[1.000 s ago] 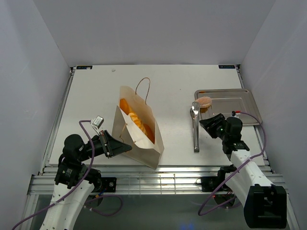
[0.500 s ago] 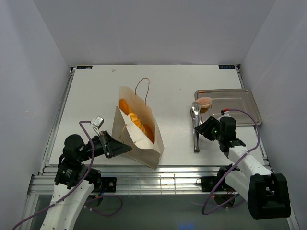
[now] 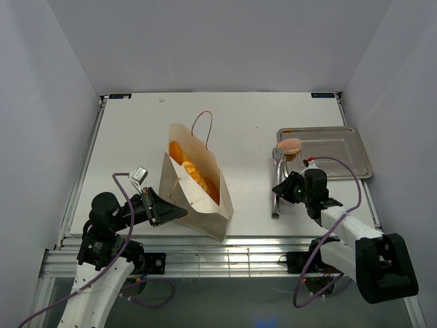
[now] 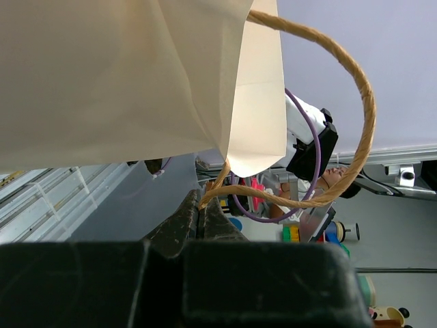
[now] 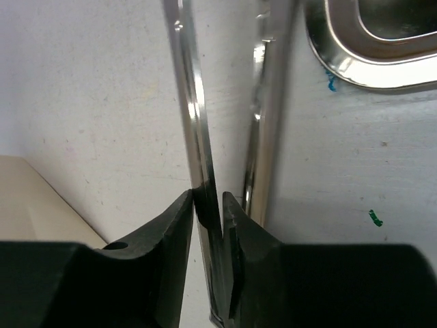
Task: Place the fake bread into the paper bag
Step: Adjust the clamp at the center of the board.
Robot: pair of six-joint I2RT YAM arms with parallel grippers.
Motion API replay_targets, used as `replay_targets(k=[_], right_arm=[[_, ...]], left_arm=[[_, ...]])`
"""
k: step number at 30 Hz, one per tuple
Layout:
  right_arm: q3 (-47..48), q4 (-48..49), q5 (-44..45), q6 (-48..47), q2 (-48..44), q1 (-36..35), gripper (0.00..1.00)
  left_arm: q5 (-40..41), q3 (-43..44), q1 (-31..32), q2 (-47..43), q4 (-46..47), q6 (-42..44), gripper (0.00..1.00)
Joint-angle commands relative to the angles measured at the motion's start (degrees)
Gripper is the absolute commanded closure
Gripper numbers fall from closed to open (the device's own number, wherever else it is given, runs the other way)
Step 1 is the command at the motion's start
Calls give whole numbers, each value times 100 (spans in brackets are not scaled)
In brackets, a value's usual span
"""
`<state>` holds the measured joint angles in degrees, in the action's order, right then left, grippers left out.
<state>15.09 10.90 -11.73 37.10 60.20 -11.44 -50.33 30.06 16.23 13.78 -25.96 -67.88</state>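
Starting at the near edge of the desk, the left gripper (image 3: pixel 180 210) is seen low at the near-left side, reaching toward the paper bag (image 3: pixel 205 198). In the left wrist view its fingers (image 4: pixel 179 224) are pressed together on the cord handle (image 4: pixel 362 109), which is pinched where its loop meets the fingertips. The bag's tan wall (image 4: pixel 116 75) fills the upper part of that view.

On the near-right side, the right gripper (image 3: pixel 282 193) is laid over the metal tongs (image 3: pixel 276 179), which stretch from near the front edge toward the far edge. In the right wrist view one blade of the tongs (image 5: pixel 194 116) is between the closing fingers (image 5: pixel 171 229); the second blade is left just outside the right finger.

The paper bag is placed left of the desk's centre, tilted, with its mouth open upward. Golden-orange fake bread (image 3: pixel 193 171) is visible inside it, and a second cord loop (image 3: pixel 203 126) is arched toward the far edge.

Farther back, by the right edge, a silver tray (image 3: pixel 338 152) is set flat on the desk. A pinkish round bun (image 3: pixel 291 145) is left at the tray's left end, just beside the tips of the tongs, well apart from the bag.
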Motion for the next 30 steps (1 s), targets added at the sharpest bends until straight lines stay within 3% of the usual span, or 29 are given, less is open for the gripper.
replay_targets(k=[1, 4, 9, 11, 16, 24, 30], right_arm=[[46, 317, 232, -203, 0, -191, 73], [292, 71, 574, -317, -26, -463, 85], [819, -377, 1593, -458, 219, -1306, 92], [1188, -780, 2249, -458, 509, -1755, 92], [1768, -1063, 2912, -520, 1237, -2537, 90], [2752, -1862, 3633, -634, 2293, -3030, 86], [2859, -1749, 3783, -775, 2531, -3154, 82]], left_arm=[[-21, 149, 12, -42, -191, 99, 100], [-4, 149, 12, -42, -199, 117, 100], [23, 131, 12, -51, -199, 108, 100], [32, 149, 12, -51, -199, 90, 100], [32, 149, 12, -60, -199, 47, 100], [40, 149, 12, -95, -208, 11, 100], [40, 166, 12, -60, -217, 20, 100]])
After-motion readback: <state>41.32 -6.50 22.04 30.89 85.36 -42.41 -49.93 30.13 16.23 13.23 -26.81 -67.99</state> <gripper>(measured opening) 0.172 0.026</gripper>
